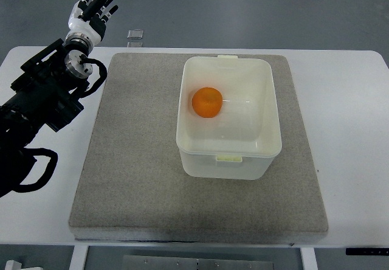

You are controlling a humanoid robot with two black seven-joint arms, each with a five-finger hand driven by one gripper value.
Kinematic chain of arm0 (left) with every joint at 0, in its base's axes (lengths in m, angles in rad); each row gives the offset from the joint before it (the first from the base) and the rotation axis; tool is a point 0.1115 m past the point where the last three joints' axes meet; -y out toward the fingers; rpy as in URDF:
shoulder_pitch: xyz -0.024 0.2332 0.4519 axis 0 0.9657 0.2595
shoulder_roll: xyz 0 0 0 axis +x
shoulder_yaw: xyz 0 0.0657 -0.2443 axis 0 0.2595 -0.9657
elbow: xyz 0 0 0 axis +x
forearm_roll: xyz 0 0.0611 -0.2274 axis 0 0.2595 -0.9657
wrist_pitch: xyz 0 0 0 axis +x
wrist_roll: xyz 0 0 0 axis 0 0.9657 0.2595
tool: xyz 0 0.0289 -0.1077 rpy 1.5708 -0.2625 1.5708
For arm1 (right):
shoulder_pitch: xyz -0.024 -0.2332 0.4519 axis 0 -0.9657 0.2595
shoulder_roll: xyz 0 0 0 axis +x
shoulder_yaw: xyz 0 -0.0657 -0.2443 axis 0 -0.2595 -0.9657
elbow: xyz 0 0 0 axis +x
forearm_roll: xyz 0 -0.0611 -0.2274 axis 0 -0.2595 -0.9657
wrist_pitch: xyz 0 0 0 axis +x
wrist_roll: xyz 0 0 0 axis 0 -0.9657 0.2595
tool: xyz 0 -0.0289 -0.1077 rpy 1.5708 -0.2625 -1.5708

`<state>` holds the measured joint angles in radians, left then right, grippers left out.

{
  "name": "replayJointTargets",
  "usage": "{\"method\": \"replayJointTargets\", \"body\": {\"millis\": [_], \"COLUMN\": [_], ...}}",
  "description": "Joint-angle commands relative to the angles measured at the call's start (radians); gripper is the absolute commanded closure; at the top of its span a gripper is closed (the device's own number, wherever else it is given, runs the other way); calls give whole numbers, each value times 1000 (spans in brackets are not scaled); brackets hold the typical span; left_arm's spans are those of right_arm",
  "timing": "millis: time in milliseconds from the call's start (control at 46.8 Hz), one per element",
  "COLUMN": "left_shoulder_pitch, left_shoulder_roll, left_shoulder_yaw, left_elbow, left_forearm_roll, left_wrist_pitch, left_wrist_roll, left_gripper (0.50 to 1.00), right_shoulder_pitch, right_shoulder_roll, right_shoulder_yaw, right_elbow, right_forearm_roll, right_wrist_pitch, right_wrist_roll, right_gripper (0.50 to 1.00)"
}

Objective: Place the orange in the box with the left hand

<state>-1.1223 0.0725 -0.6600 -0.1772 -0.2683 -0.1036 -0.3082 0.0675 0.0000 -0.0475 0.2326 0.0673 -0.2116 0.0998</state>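
White bench (352, 100), grey mat (134, 179) centred under the box (267, 130). Left hand (94, 8) well up-left of the box, fingers (109, 10) loosely spread, holding nothing. Orange (207, 102) inside the box, left of centre. Best kept clear, arm lowered slowly.

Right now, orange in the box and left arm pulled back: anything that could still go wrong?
Little, I think. The orange lies inside the box, against its left wall, and the box has no lid on, so a knock could let it roll about or out. The left hand, fingers spread and empty, hangs past the table's far edge near a small clear block; swinging the arm home low might clip that block or the grey mat.
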Motion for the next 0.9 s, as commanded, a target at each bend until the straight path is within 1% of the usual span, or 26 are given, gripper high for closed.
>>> {"method": "replayJointTargets", "body": {"millis": [0,43,64,128,171,235,449,620,791,812,834,855,877], "left_shoulder_pitch": [35,47,50,50,50,44,1,-30,-37,-37,-37,-37,-39], "left_shoulder_roll": [1,1,1,4,7,13,38,64,72,72,72,70,69], "left_shoulder_yaw": [-36,-36,-36,-35,-36,-35,-26,-23,-20,-20,-18,-18,-16], "left_elbow": [1,2,4,12,10,12,12,16,21,19,19,18,18], "left_forearm_roll": [-9,-9,-9,-8,-8,-8,-5,-2,1,1,4,6,6], "left_wrist_pitch": [-126,-175,-188,-186,-186,-185,-125,-117,-70,-64,-58,-48,-38], "left_wrist_roll": [-57,-80,-86,-91,-89,-89,-86,-78,-72,-72,-72,-72,-72], "left_gripper": [664,664,660,652,637,634,634,634,630,626,611,575,526], "right_shoulder_pitch": [0,0,0,0,2,0,0,0,0,0,0,0,0], "right_shoulder_roll": [0,0,0,0,0,0,0,0,0,0,0,0,0], "right_shoulder_yaw": [0,0,0,0,0,0,0,0,0,0,0,0,0], "right_elbow": [-1,1,-1,-1,-1,-1,-1,-1,-1,1,-1,-1,-1], "right_forearm_roll": [0,0,0,0,0,0,0,0,0,0,0,0,-1], "right_wrist_pitch": [0,0,0,0,0,0,0,0,0,0,0,0,0], "right_wrist_roll": [0,0,0,0,0,0,0,0,0,0,0,0,0], "right_gripper": [556,556,556,556,556,556,556,556,556,556,556,556,556]}}
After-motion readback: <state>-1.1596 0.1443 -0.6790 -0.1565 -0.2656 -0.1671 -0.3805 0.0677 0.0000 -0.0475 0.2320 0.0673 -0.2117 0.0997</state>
